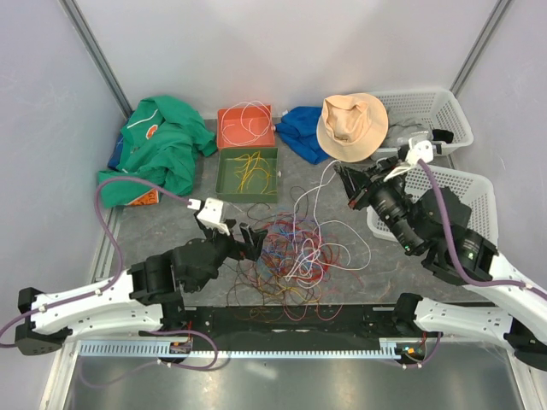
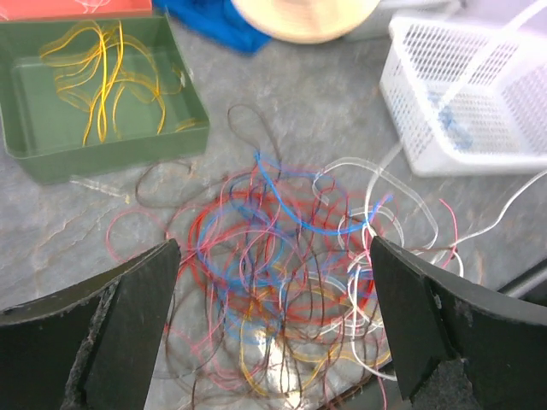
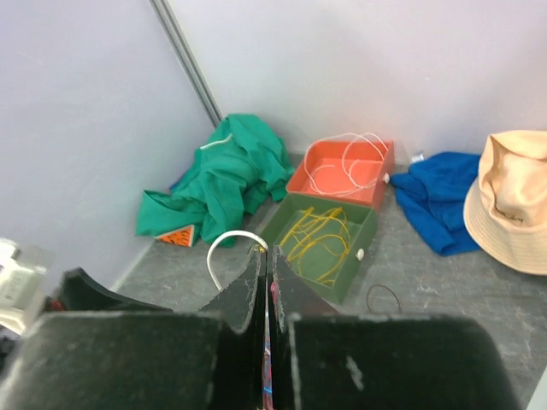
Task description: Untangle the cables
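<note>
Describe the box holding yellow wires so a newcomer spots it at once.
Start at the crumpled green cloth by the left wall. Right of it sit two shallow square boxes; take the nearer, dark green box. It holds yellow wires, while the orange box behind holds a white wire.

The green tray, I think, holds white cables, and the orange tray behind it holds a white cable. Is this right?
Not quite. The green tray holds yellow cables, not white ones; the top external view shows this. The orange tray behind it does hold a white cable.
</note>
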